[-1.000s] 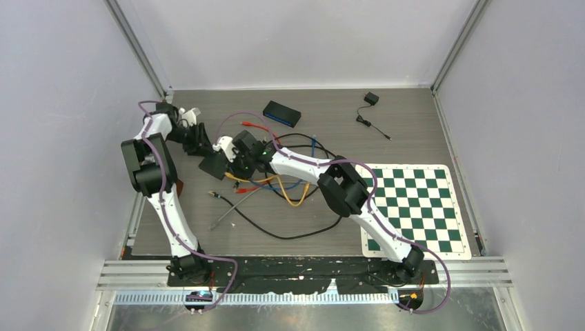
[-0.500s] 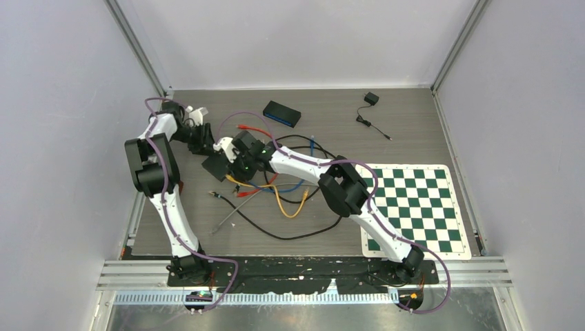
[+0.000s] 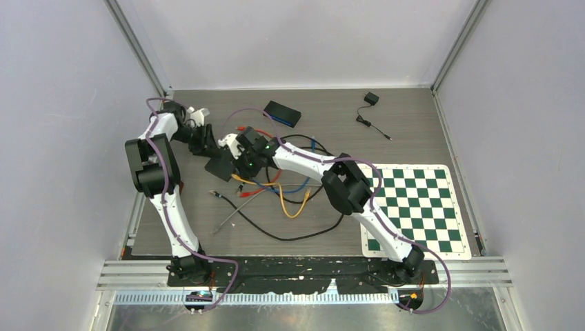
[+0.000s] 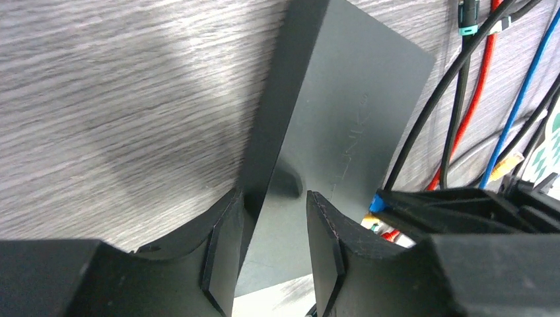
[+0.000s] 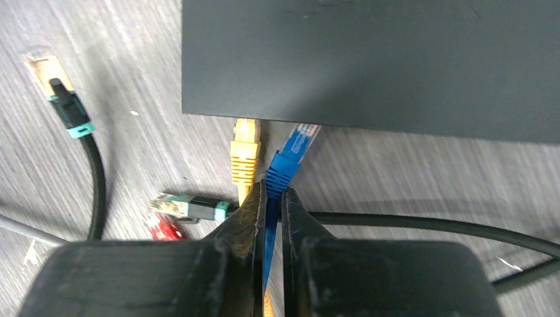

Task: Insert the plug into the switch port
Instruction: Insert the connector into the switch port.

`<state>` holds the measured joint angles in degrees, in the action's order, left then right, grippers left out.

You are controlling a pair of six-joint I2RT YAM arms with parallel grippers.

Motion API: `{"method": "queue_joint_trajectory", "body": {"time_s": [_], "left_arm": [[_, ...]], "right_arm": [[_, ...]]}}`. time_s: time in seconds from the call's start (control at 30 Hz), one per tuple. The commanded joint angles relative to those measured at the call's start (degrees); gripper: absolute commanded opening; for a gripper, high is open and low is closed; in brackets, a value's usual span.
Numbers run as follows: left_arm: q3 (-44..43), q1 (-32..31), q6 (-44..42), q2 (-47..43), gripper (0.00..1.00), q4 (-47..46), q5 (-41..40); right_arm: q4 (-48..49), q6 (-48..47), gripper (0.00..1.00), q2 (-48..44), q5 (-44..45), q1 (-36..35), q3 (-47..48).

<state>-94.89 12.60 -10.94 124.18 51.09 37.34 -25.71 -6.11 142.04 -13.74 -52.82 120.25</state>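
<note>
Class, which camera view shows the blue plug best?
Right wrist: the blue plug sits centred, pinched in the right end effector, its tip at the edge of the switch. Left wrist shows only a blue sliver; in the top view the arms hide it.

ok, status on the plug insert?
Status: left gripper clamped on switch edge; right gripper shut on blue plug. Plug tip at switch face, angled, not seated. Close beside it, yellow plug at the next port.

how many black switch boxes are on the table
2. The far switch lies near the back edge; the near switch sits left of centre, its edge gripped by the left hand. None seem hidden.
</note>
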Motion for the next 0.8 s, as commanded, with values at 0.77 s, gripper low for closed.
{"method": "queue_joint_trajectory", "body": {"time_s": [0.77], "left_arm": [[-2.1, -2.8, 8.7, -3.8, 0.49, 9.4, 4.6]], "right_arm": [[-6.6, -36.5, 0.05, 2.2, -3.8, 0.4, 13.5]]}}
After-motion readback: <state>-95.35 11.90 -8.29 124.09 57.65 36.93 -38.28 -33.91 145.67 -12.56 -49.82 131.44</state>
